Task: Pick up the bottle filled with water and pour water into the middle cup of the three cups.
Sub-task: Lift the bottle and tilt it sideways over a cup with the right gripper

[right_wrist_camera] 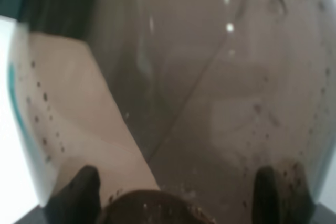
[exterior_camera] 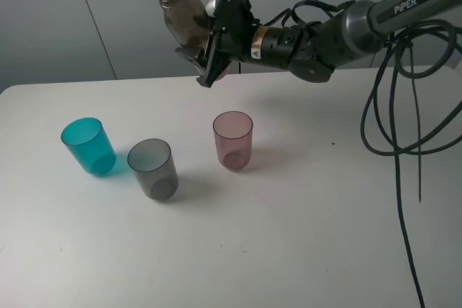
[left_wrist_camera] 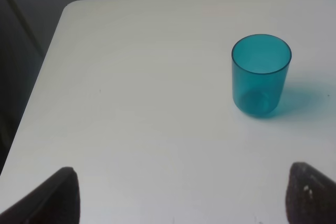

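Note:
My right gripper (exterior_camera: pixel 206 52) is shut on the smoky brown-grey bottle (exterior_camera: pixel 182 16), held high above the table's back and tilted with its open neck up to the left. The bottle (right_wrist_camera: pixel 210 87) fills the right wrist view, between the two fingertips (right_wrist_camera: pixel 79 190). The three cups stand below on the table: teal cup (exterior_camera: pixel 88 146) at left, smoky grey middle cup (exterior_camera: pixel 153 169), pink cup (exterior_camera: pixel 232 140) at right. My left gripper (left_wrist_camera: pixel 178 195) is open, well above the table, with the teal cup (left_wrist_camera: pixel 261 75) beyond it. The left arm is out of the high view.
The white table (exterior_camera: pixel 289 236) has its rounded back-left corner (left_wrist_camera: pixel 73 6) near the left gripper. Black cables (exterior_camera: pixel 404 106) hang from the right arm over the table's right side.

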